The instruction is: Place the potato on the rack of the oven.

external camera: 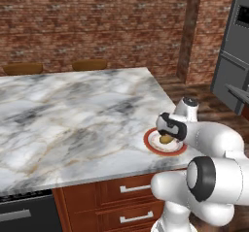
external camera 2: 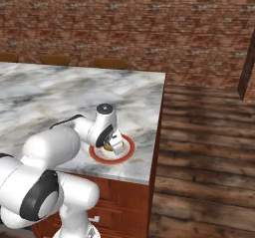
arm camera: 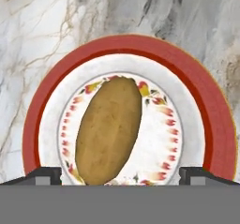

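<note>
- At the far left of the left base view we see two wooden chair backs (external camera: 23,69) behind the marble island counter (external camera: 73,114), with the brick wall (external camera: 97,22) beyond them.
- Under the counter's near edge, red-brown drawers (external camera: 131,199) with silver handles sit beside a dark appliance front (external camera: 24,214).
- Moving right along the counter, we reach the red-rimmed white plate (external camera: 181,149) near the front right corner, and on it lies the potato (external camera: 166,140) — yellowish-brown, oval, resting on the plate's patterned white centre.
- The gripper (external camera: 168,135) hangs directly above the potato, pointing down, with the white arm (external camera: 214,148) rising from the lower right.
- In the hand view we look straight down on the potato, which lies lengthwise and a little tilted between the two dark fingertips (arm camera: 44,175); these stand wide apart, one to each side, and neither touches it.
- The jaws are spread fully — nothing is held.
- In the right base view the plate lies just inside the counter's right edge, with wooden floor (external camera 2: 209,147) past it.
- At the far right of the left base view stands a grey appliance (external camera: 233,51) beside a jutting brick wall corner.
</note>
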Controlling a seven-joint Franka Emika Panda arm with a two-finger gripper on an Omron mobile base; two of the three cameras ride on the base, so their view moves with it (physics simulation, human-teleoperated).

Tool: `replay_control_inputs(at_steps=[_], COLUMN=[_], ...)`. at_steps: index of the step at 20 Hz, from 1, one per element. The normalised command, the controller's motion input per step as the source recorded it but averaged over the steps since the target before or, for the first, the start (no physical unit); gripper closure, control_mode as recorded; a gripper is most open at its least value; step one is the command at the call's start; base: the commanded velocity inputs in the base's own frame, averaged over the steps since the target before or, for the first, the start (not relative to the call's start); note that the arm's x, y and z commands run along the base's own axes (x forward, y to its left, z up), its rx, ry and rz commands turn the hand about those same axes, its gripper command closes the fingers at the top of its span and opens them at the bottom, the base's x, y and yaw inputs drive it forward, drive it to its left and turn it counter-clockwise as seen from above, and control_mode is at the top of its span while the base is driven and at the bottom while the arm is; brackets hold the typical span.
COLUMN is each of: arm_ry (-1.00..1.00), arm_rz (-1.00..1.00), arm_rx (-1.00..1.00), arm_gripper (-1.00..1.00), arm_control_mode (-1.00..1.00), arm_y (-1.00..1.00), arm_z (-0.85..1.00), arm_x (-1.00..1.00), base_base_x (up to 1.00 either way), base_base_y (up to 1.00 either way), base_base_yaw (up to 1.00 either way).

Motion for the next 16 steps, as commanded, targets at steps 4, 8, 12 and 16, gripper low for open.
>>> replay_control_inputs(at_steps=[4,8,12,16], arm_ry=[0.01,0.02,0.05,0.01], arm_rz=[0.0,0.0,0.0,0.0], arm_rx=[0.01,0.03,0.04,0.02], arm_gripper=[-1.0,-1.0,1.0,1.0], arm_control_mode=[-1.0,-1.0,-1.0,-1.0], arm_y=[0.0,0.0,0.0,0.0], arm_z=[-0.29,-0.26,-0.31,-0.21], arm_x=[0.1,0.12,0.09,0.11], base_base_x=[0.0,0.0,0.0,0.0], base_base_y=[0.0,0.0,0.0,0.0], base_base_yaw=[0.0,0.0,0.0,0.0])
